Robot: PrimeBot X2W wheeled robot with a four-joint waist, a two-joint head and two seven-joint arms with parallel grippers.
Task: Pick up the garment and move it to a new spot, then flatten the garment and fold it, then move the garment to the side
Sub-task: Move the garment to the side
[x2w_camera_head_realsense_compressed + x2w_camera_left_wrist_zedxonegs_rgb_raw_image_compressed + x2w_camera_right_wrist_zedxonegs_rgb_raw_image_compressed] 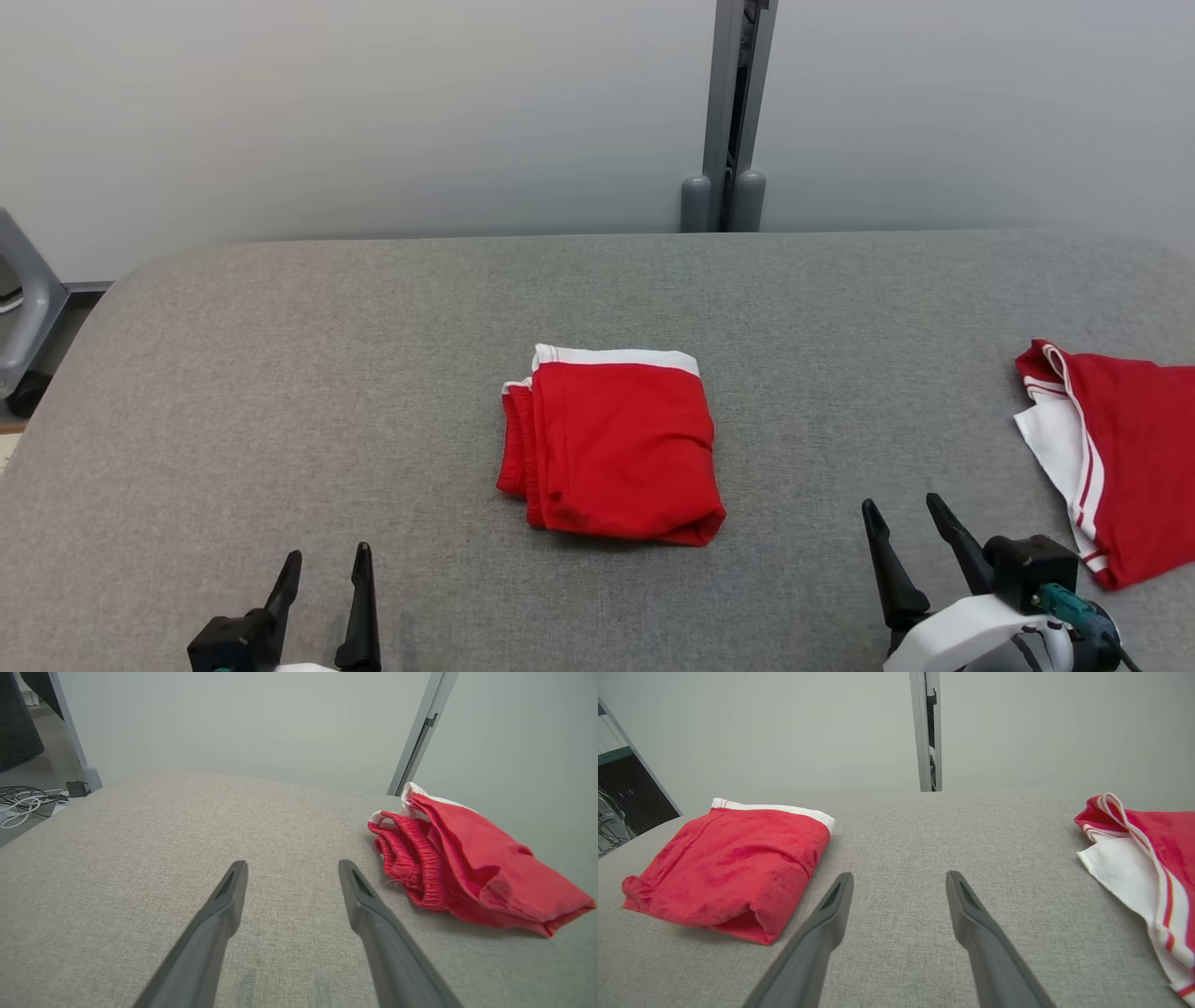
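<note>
A red garment with a white band (616,448) lies folded into a compact rectangle at the middle of the grey padded table (373,373). The left wrist view has it (467,868) to the right of the fingers, its elastic waistband edge facing the camera; in the right wrist view it (733,863) lies to the left. My left gripper (323,560) stands open near the front edge, left of the garment, holding nothing. My right gripper (906,513) is open at the front right, between the folded garment and a second garment, empty too.
A second red and white garment (1111,448) lies loosely at the table's right edge, also seen as a red and white garment (1143,858) in the right wrist view. A grey post (733,112) stands behind the table against the pale wall. Cables (23,802) lie on the floor beyond the left edge.
</note>
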